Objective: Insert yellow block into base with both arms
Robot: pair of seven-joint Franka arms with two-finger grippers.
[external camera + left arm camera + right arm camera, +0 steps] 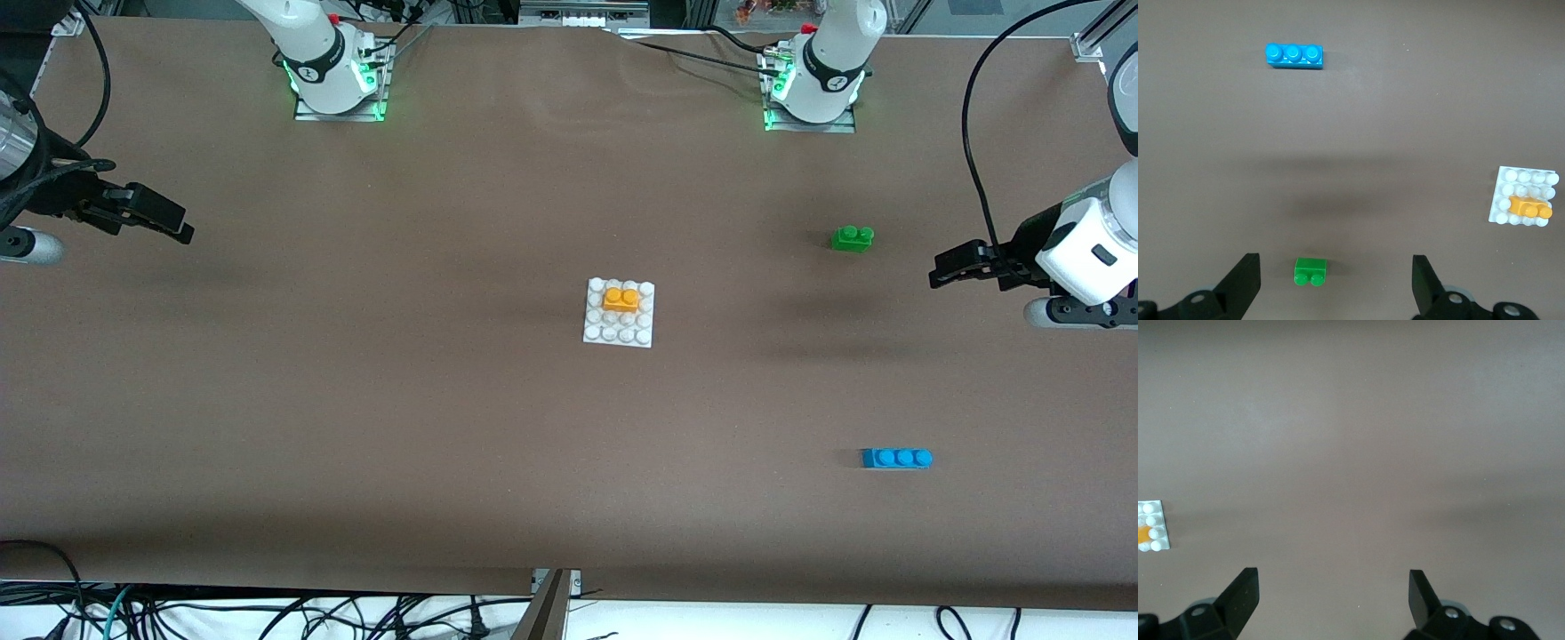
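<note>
The yellow block (621,297) sits on the white studded base (619,334) in the middle of the table, one stud row in from the base's edge nearest the robots. My left gripper (941,272) hangs open and empty over the left arm's end of the table. In its wrist view the jaws (1336,259) stand wide with the block (1529,208) on the base (1521,180) off to one side. My right gripper (185,228) hangs open and empty over the right arm's end. Its wrist view (1333,572) catches just a corner of the base (1153,520).
A green two-stud brick (853,237) lies toward the left arm's end, close to the left gripper and between its fingers in the wrist view (1310,271). A blue three-stud brick (896,458) lies nearer the front camera at that same end (1293,55).
</note>
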